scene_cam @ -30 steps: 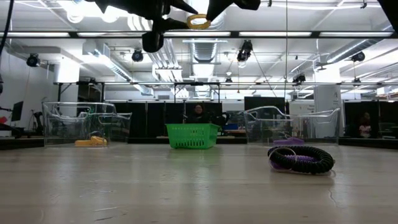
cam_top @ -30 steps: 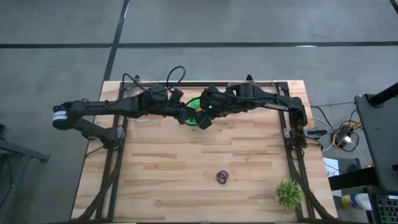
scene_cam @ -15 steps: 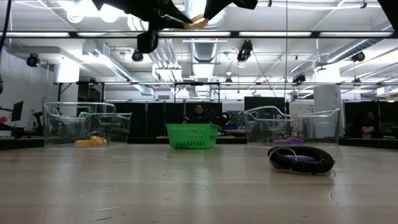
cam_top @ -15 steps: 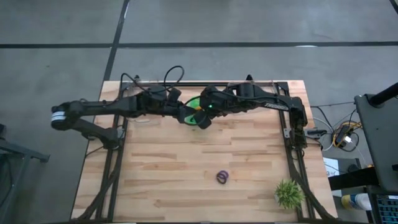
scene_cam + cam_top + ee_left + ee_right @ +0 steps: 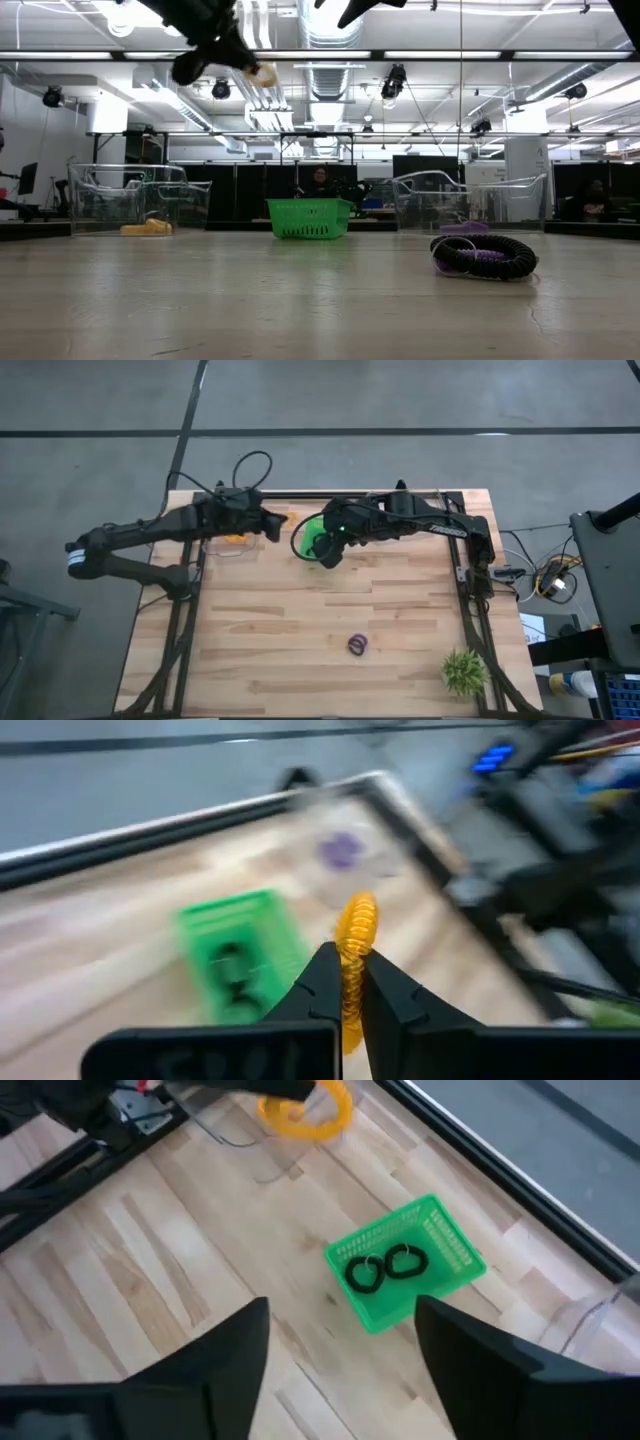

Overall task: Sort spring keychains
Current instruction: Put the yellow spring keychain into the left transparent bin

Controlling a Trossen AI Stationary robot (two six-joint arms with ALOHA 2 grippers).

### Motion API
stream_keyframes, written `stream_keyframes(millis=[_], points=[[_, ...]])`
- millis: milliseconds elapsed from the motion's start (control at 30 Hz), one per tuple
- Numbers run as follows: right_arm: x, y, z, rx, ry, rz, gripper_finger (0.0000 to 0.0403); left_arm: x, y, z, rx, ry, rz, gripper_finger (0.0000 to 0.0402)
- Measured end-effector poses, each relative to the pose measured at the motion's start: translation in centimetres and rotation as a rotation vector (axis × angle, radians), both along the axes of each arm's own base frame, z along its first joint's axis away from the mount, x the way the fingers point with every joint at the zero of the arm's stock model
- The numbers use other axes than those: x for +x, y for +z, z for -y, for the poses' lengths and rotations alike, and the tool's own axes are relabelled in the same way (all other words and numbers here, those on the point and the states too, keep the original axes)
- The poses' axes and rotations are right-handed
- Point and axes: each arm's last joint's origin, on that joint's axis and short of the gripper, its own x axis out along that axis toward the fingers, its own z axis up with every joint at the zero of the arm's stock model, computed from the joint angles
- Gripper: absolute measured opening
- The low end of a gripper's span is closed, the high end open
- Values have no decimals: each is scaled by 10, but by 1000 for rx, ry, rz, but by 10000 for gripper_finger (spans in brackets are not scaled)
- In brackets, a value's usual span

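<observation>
Left end effector (image 5: 345, 982): mine, clamped on an orange spring keychain (image 5: 354, 945), held high over the far-left part of the worktop (image 5: 300, 630), beside the green basket (image 5: 312, 536).
Grip: only a thin part of the coil sits between my fingers; most of the loop stands free beyond the tips.
Right end effector (image 5: 340, 1345): mine too, fingers spread with nothing between them, hanging above the green basket, which shows two black spring keychains (image 5: 386, 1267) inside.
Clear bins: one clear bin (image 5: 135, 197) on the far left already holds orange coils (image 5: 146, 227); another clear bin (image 5: 470, 203) on the far right holds a purple one (image 5: 466, 228).
Still loose: a purple and black keychain pair (image 5: 358, 645) lies mid-worktop, near the spiky green plant (image 5: 465, 671).
Risk, slip: my judgement is that the springy cord could squirm out of so narrow a pinch if I swing fast, dropping short of the bin.
Risk, bounce: released from this height, the coil may hit the bin's rim and land outside it.
Risk, arms: both end effectors crowd the far edge; a careless sweep could clip the right arm.
</observation>
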Motion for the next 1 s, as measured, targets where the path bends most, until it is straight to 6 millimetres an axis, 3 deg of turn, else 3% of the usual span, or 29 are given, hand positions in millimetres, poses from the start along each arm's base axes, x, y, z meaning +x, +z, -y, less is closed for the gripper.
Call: stream_keyframes(millis=[267,633,1000], points=[[-3,7,0,-22,32,29,278,-39,-9,-15,92,268,-279,12],[-9,23,-1,-61,81,110,267,-58,-32,-36,104,424,-637,11],[-17,32,-6,-75,123,134,270,-69,-93,-60,-138,443,-814,10]])
